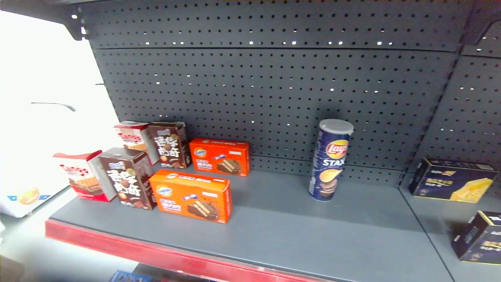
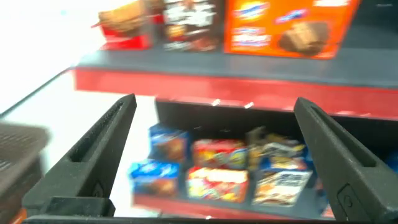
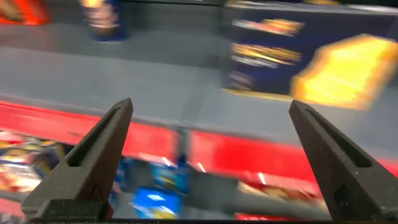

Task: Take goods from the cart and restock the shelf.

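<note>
Your grey metal shelf [image 1: 297,235], red-lipped, holds a tall blue crisp can [image 1: 330,160] upright; left end effector [image 2: 214,158] and right end effector [image 3: 211,158] both released, empty.

The left gripper [image 2: 214,102] is spread wide, its two dark fingers [image 2: 93,155] angled well apart with nothing held between them. The right gripper [image 3: 211,104] is equally wide, its fingers [image 3: 329,162] also bare.

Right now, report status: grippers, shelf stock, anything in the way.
Left gripper open, empty; right gripper open, empty. Grey shelf with red front edge holds cardboard snack boxes at left, tall blue crisp tube upright mid-shelf. Bare gap between them, nothing blocking.
</note>
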{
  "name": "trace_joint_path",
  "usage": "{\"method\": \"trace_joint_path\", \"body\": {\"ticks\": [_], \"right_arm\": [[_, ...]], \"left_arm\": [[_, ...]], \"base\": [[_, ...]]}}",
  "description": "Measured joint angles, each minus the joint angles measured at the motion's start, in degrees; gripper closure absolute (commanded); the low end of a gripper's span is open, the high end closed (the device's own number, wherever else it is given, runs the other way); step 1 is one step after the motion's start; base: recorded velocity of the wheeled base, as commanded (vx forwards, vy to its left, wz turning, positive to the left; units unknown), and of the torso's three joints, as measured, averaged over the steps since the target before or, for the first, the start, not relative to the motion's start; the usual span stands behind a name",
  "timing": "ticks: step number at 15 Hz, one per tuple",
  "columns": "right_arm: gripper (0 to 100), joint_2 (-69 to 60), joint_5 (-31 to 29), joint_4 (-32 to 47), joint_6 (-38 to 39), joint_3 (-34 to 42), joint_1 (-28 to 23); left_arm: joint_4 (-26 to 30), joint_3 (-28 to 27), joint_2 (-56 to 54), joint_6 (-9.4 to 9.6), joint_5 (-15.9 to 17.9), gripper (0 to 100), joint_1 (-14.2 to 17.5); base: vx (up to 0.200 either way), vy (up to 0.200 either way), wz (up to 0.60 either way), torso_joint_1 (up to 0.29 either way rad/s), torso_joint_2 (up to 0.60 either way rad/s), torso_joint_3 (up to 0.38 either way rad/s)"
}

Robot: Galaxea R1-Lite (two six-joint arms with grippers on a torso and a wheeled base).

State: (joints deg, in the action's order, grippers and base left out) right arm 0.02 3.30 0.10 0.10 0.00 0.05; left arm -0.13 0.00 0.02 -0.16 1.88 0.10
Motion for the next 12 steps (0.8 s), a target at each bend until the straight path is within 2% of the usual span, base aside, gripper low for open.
{"method": "trace_joint_path", "body": {"ticks": [12], "right_arm": [[0,0.00,0.00,0.00,0.09,0.00,0.02]], "left_arm": [[-0.02,0.00,0.00,0.00,-0.02,0,-0.02]], "base": [[0.000,0.000,0.60,0.003,0.00,0.002]]}}
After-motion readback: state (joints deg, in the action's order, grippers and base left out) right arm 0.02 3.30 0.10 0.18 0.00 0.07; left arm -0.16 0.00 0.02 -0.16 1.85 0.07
